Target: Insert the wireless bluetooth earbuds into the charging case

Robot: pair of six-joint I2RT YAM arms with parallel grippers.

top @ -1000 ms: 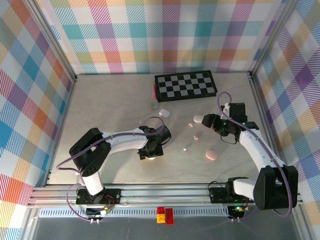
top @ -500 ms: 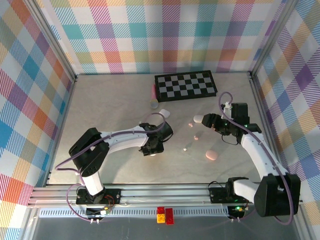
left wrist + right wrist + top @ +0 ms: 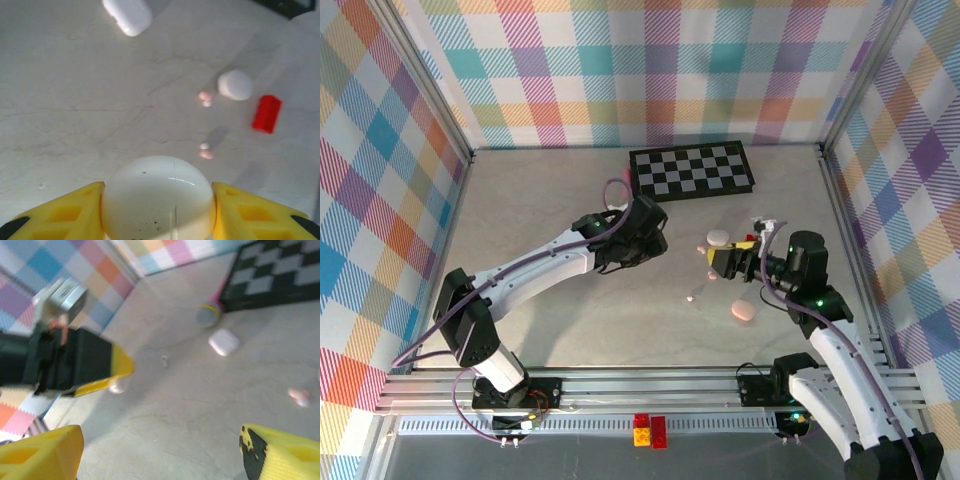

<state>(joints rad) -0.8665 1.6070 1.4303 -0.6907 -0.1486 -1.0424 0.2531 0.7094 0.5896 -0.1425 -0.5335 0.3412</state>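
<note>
**Clerk:** Jaws first?

**Checker:** The left gripper (image 3: 158, 189) has its yellow fingers clenched on a rounded white charging case (image 3: 156, 215). The right gripper (image 3: 161, 440) has its fingers spread wide with nothing between them.

**Clerk:** Earbuds?

**Checker:** Loose on the table. The pink earbuds (image 3: 205, 97), two of them, lie beyond the held case, near a white pebble case (image 3: 235, 84). One white earbud (image 3: 691, 297) sits apart, nearer the arm bases.

**Clerk:** Surface and room?

**Checker:** Pale marbled tabletop (image 3: 530, 210), plaid walls (image 3: 620, 70), a checkerboard mat (image 3: 692, 172) at the far edge, and a pink case (image 3: 743, 312) by the right arm.

**Clerk:** Differences between views?

**Checker:** The right wrist camera shows a pink cylinder (image 3: 207, 314) with a grey end beside the mat and the left gripper side-on. The top camera shows red and yellow bricks (image 3: 650, 430) on the front rail.
</note>
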